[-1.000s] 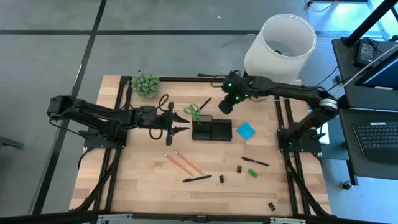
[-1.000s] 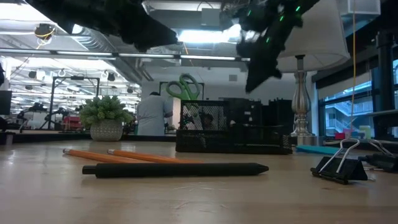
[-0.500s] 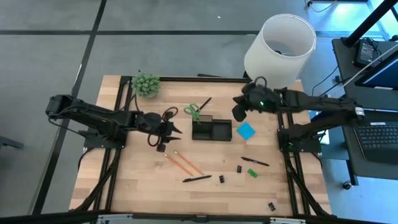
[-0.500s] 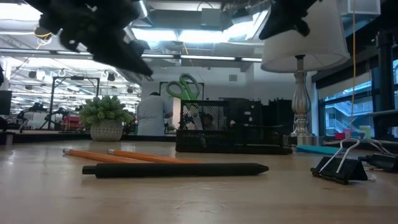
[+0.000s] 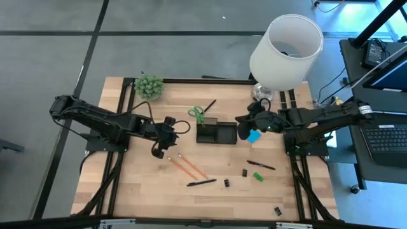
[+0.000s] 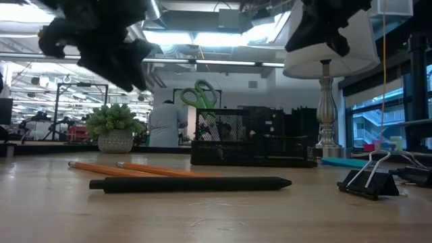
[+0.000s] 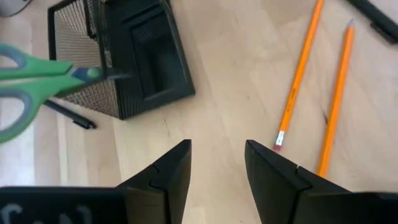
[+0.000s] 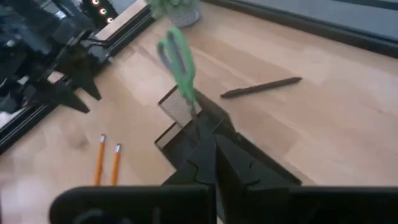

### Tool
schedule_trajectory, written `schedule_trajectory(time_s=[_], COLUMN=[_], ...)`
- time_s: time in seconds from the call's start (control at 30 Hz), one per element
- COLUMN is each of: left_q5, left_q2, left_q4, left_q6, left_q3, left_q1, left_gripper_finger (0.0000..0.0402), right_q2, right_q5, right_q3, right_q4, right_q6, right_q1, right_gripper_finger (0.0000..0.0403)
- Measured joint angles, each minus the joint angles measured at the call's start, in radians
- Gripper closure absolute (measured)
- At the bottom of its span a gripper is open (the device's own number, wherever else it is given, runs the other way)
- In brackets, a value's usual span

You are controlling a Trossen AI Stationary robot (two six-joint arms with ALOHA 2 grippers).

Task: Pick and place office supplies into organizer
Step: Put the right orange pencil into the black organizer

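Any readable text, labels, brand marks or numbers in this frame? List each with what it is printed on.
No text can be read in any view.
Left gripper: pale marks on its body at the edge of the left wrist view, cut off and too blurred to read.
Organizer, scissors, pencils, pens: no print visible.
Room behind the table in the low view: no legible signs.

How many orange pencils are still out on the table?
2. Both orange pencils lie side by side on the bare wood in front of the organizer, near the left gripper. None seems hidden.
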Motion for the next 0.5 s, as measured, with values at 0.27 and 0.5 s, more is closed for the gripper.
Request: schedule_trajectory(time_s=[0.27,0.5], left_q5=[0.064,0.11], left_q2=[0.125,0.253], left_q4=[-0.091,-0.105], left_q6=[0.012,0.049], left_q3=[0.04,0.082], left_q1=[-0.002,-0.05], left_gripper_finger=[0.0259,0.0263], right_q2=[-0.01,-0.012], right_q5=[0.34,0.379], right_q3=[0.0,-0.001], right_q4=[-0.011,-0.035], right_q6=[-0.024,0.031], right_q1=[0.182,0.256], right_gripper_finger=[0.0376,0.0374])
